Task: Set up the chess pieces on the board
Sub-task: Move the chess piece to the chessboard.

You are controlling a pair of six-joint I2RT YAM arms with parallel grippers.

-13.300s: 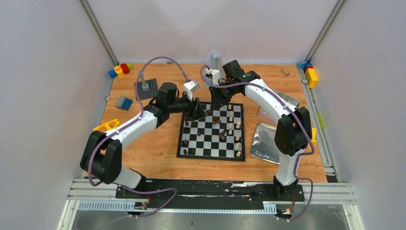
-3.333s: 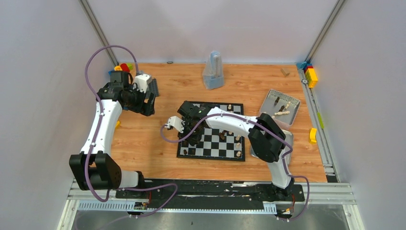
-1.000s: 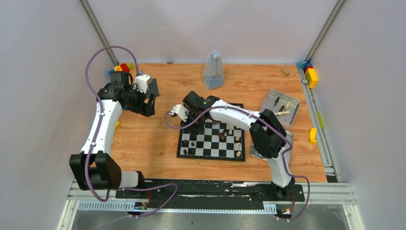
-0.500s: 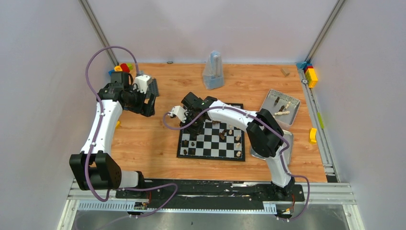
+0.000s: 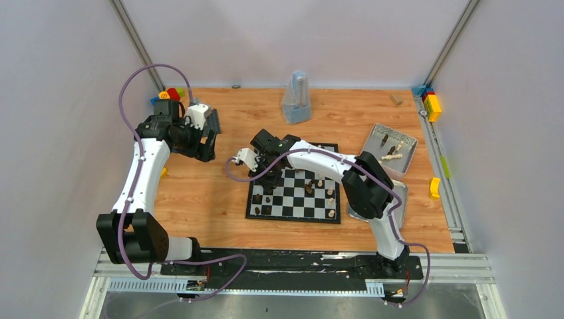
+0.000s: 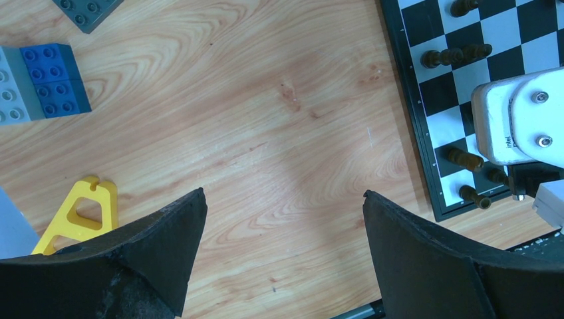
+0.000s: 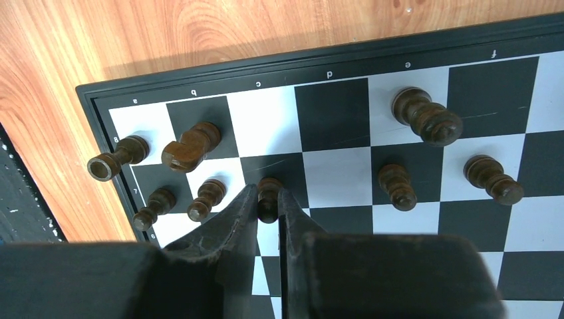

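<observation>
The chessboard [image 5: 292,211] lies mid-table, also in the right wrist view [image 7: 346,106]. My right gripper [image 7: 268,197] is shut on a dark pawn [image 7: 268,193] over the board's left side, near the rook [image 7: 114,159] and knight [image 7: 191,145] in the corner. In the top view that gripper [image 5: 267,178] is over the board's far left part. Pale pieces [image 5: 330,193] stand along the right columns. My left gripper [image 6: 282,199] is open and empty above bare wood left of the board; in the top view it [image 5: 203,147] is by the grey baseplate.
A silver tray [image 5: 399,141] with a few pieces sits at the right. A clear bag [image 5: 296,98] stands at the back. Toy blocks [image 5: 171,94] lie at the back left and back right [image 5: 432,105]. A yellow piece [image 6: 80,214] and blue-grey bricks [image 6: 40,83] lie under the left wrist.
My right gripper has moved slightly left, nearer and down over the board's left columns, still shut on the pawn. The left arm has moved well to the left and its gripper has opened wider.
</observation>
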